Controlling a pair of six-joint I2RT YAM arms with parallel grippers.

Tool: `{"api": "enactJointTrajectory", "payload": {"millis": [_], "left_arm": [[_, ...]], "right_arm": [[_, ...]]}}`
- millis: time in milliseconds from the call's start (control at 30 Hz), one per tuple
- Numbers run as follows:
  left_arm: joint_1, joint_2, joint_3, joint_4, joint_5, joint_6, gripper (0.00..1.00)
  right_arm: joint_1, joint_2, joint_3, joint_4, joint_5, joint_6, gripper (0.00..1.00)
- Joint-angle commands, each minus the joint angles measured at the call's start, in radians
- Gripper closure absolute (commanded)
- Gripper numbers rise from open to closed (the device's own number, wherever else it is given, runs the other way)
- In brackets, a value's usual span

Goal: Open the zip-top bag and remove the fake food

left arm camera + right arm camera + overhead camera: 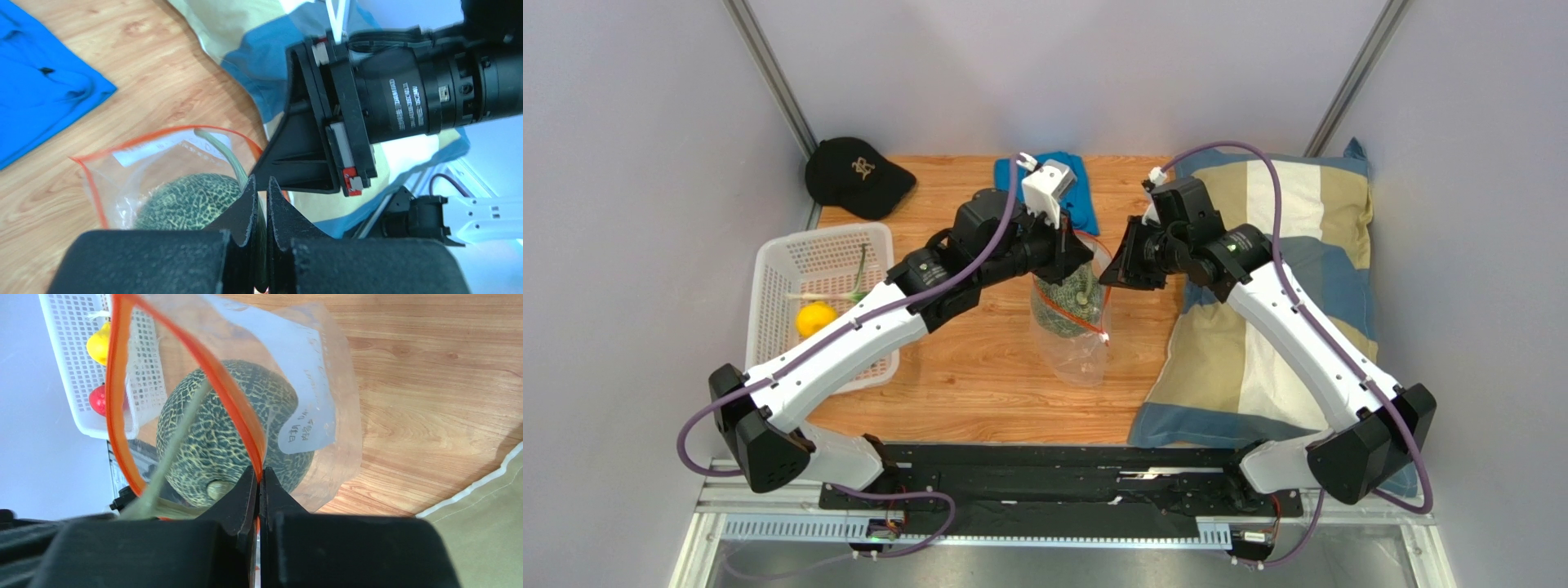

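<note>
The zip-top bag (pixel 1071 321) stands at the table's middle with its orange-red zip strip (pixel 116 386) spread into an open loop. Inside is the grey-green netted ball (pixel 227 435) with a long green stem (pixel 224 156). My left gripper (pixel 1074 254) is shut on the ball's stem from the far left side; its jaws (pixel 262 184) meet over the ball (pixel 187 202). My right gripper (pixel 1114 272) is shut on the zip strip (pixel 258 474) on the opposite side. The yellow fruit (pixel 815 320) and the red fruit (pixel 101 399) lie in the white basket (pixel 795 263).
The white basket stands at the left edge. A black cap (pixel 857 175) lies at the back left, a blue cloth (pixel 1078 184) at the back middle. A striped pillow (pixel 1271 282) covers the right side, under my right arm.
</note>
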Motion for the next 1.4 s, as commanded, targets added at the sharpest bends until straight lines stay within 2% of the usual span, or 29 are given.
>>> {"api": "enactJointTrajectory", "payload": {"millis": [0,67,167,267,367,533,633,733,767,900,1033,1100,1200,1367], "left_arm": [[0.041,-0.075,0.135,-0.016,-0.031,0.017,1.0],[0.081,-0.078,0.167,0.02,0.03,-0.052,1.0],[0.115,-0.032,0.298,-0.038,0.059,-0.087,1.0],[0.126,-0.004,0.405,-0.099,0.021,-0.1,1.0],[0.162,-0.024,0.436,-0.145,-0.028,-0.095,1.0],[0.287,-0.105,0.456,-0.159,0.012,-0.144,1.0],[0.356,-0.118,0.517,-0.271,-0.025,-0.1,1.0],[0.478,-0.162,0.464,-0.351,-0.051,-0.127,1.0],[0.542,-0.176,0.403,-0.36,-0.065,-0.118,1.0],[0.675,-0.229,0.283,-0.458,-0.203,-0.038,1.0],[0.794,-0.271,0.09,-0.408,-0.325,0.058,1.0],[0.827,-0.265,0.047,-0.391,-0.399,0.107,1.0],[0.883,-0.221,-0.038,-0.375,-0.474,0.146,1.0],[0.972,-0.045,-0.07,-0.382,-0.476,0.169,1.0]], "right_arm": [[0.013,-0.012,0.022,-0.03,0.024,-0.07,1.0],[0.021,-0.022,0.006,-0.027,0.019,-0.081,1.0],[0.034,-0.034,-0.037,-0.01,0.01,-0.084,1.0],[0.038,-0.043,-0.049,-0.008,0.026,-0.082,1.0],[0.038,-0.032,-0.031,-0.034,0.07,-0.099,1.0],[0.038,-0.011,-0.034,-0.071,0.115,-0.111,1.0],[0.038,-0.017,-0.038,-0.059,0.105,-0.108,1.0],[0.038,-0.023,-0.02,-0.057,0.096,-0.117,1.0],[0.038,-0.025,-0.014,-0.059,0.099,-0.125,1.0],[0.036,-0.029,0.041,-0.097,0.127,-0.157,1.0],[0.034,-0.039,0.077,-0.126,0.145,-0.196,1.0],[0.033,-0.042,0.092,-0.152,0.171,-0.225,1.0],[0.033,-0.037,0.129,-0.188,0.257,-0.277,1.0],[0.039,-0.008,0.208,-0.217,0.439,-0.372,1.0]]}}
